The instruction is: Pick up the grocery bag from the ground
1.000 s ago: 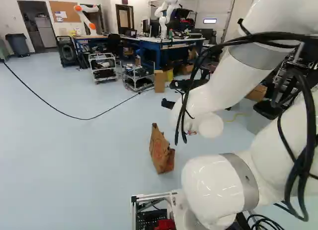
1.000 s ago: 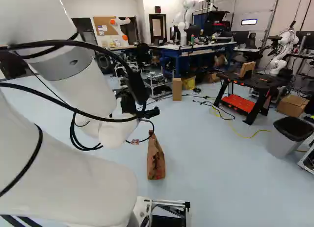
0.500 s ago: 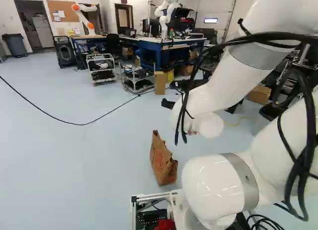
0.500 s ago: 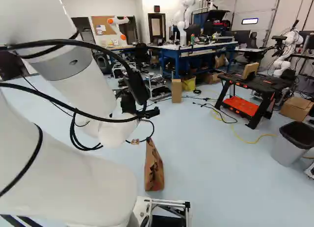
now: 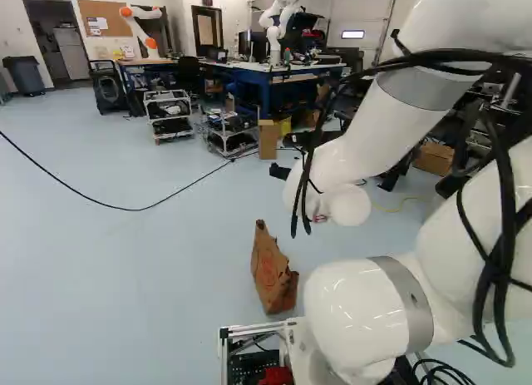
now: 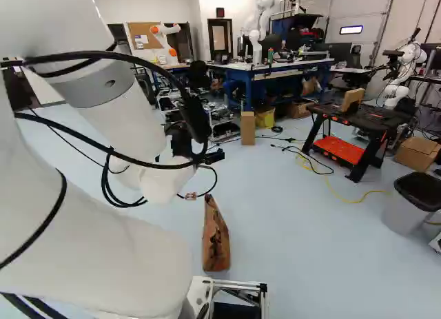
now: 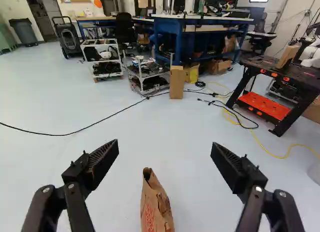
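The black gripper (image 5: 284, 156) hangs over the floor, beyond the white arm's end in the left base view. In the wrist view the gripper (image 7: 165, 146) stands wide open with nothing between its fingers. The brown paper grocery bag (image 5: 274, 273) stands upright on the floor, just ahead of the base, its top narrow and crumpled. The right base view shows the bag (image 6: 216, 240) below the arm's end. Seen from the wrist, the bag (image 7: 154, 207) is lower than the fingers, in line with the space between them and touching neither; its lower part is out of that view.
A black cable (image 7: 65, 134) crosses the floor ahead. Farther off stand a cardboard box (image 7: 177, 82), wheeled carts (image 7: 102, 61), a black workbench with a red shelf (image 7: 267, 104) and a blue table (image 5: 266, 77) with another robot (image 5: 274, 27). A grey bin (image 6: 406, 202) stands at the right.
The base has moved, chiefly in the earlier half second, and the bag now appears nearer to it. The arm has since shifted slightly. The bag still stands on the floor.
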### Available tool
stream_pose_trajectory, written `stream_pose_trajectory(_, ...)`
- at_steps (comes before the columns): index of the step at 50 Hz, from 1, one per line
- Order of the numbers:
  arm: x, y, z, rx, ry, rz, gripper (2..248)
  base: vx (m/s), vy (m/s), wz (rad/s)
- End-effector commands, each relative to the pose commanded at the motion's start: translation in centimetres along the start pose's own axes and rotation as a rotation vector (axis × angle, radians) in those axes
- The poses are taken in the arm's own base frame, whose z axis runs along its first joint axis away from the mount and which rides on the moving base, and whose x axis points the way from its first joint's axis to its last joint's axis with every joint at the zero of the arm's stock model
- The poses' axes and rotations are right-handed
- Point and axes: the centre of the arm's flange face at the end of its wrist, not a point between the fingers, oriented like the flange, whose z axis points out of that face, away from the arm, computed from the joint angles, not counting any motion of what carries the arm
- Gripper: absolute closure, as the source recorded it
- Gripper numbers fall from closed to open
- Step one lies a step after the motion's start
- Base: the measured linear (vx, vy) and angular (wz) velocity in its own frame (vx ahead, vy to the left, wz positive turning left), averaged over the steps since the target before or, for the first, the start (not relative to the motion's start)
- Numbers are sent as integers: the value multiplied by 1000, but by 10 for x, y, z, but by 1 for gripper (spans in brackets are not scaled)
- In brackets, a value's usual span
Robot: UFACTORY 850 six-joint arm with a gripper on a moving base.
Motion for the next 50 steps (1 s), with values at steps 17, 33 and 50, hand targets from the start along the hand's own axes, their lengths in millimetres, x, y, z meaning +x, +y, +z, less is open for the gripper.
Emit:
stream_pose_trajectory(17,12,-2,31,5,-31,-2,3,0,0,0)
stream_pose_trajectory(33,21,-4,61,10,-81,-4,3,0,0,0)
stream_pose_trajectory(50,28,-9,94,22,-132,-9,3,0,0,0)
